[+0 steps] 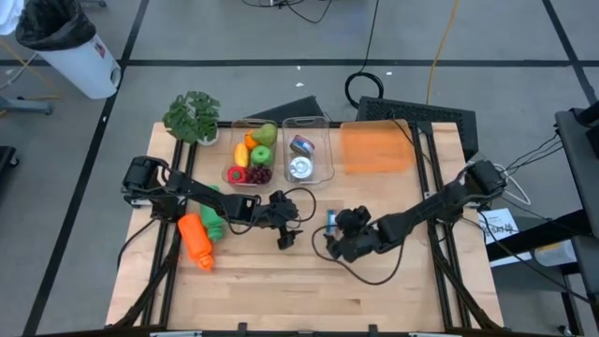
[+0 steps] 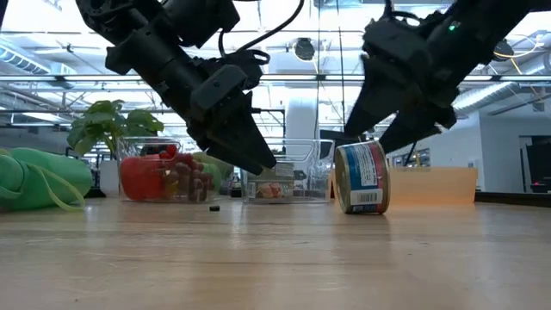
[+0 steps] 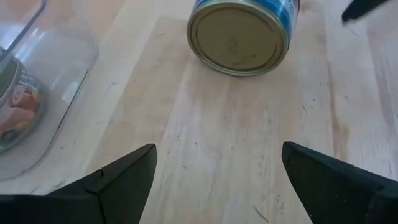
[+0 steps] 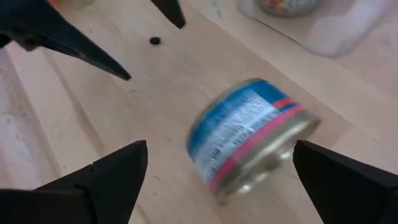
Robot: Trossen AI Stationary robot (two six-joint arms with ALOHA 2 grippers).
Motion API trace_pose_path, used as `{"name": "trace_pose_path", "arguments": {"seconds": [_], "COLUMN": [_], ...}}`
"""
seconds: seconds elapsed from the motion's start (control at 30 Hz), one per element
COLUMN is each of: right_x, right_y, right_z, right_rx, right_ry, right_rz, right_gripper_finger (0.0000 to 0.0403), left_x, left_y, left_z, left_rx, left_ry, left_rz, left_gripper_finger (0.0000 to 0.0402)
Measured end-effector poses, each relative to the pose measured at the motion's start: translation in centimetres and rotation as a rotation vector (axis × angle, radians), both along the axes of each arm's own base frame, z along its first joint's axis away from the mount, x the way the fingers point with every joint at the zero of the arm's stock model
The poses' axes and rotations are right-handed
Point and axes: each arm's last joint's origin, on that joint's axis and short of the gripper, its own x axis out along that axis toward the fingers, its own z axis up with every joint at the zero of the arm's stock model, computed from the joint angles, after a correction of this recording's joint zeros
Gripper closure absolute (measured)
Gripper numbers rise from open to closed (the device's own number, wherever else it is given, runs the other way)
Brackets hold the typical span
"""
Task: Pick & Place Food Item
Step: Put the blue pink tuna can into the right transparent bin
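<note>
Tabletop [image 1: 281,290] of pale wood, carrying every item listed. Orange lid [image 1: 376,150] lies flat at the far right. Two clear bins stand side by side at the far edge: fruit bin [image 1: 251,159] with mixed fruit, and tin bin [image 1: 308,157] with two tins. Potted plant [image 1: 194,118] stands at the far left corner. Orange bottle [image 1: 196,241] and green item [image 1: 214,222] lie under the left arm. Left gripper [image 1: 284,237] hangs mid-table, fingers spread wide, holding nothing. Right gripper [image 1: 331,245] hangs just beside it, jaws equally wide and empty. Blue-labelled can [image 2: 362,177] rests on its side on the wood between the two grippers, in front of the tin bin, touched by neither. Small dark speck [image 2: 213,207] sits near the left gripper.
</note>
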Motion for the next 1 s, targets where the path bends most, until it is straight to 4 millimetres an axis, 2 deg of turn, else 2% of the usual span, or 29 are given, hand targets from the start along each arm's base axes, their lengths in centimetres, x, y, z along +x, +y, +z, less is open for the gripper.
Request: {"name": "trace_pose_path", "arguments": {"seconds": [0.17, 0.3, 0.57, 1.0], "right_x": [1.3, 1.2, -0.3, -0.1], "right_y": [0.1, -0.3, -0.1, -2.2], "right_z": [-2.2, -3.5, -2.7, -4.2], "right_rx": [-0.017, -0.028, -0.234, -0.178], "right_ry": [-0.001, 0.041, 0.056, 0.056], "right_rz": [-0.033, -0.102, -0.139, -0.134], "right_gripper_finger": [0.0019, 0.0019, 0.0019, 0.0019], "left_x": [0.1, 0.1, 0.1, 0.2], "left_y": [0.0, 0.1, 0.2, 1.3], "left_z": [0.1, 0.1, 0.1, 0.1], "left_rx": [0.022, 0.025, 0.024, 0.051], "left_ry": [-0.006, -0.012, -0.008, -0.003], "left_rz": [-0.02, -0.019, -0.014, -0.006], "left_gripper_finger": [0.0041, 0.0041, 0.0041, 0.0041]}}
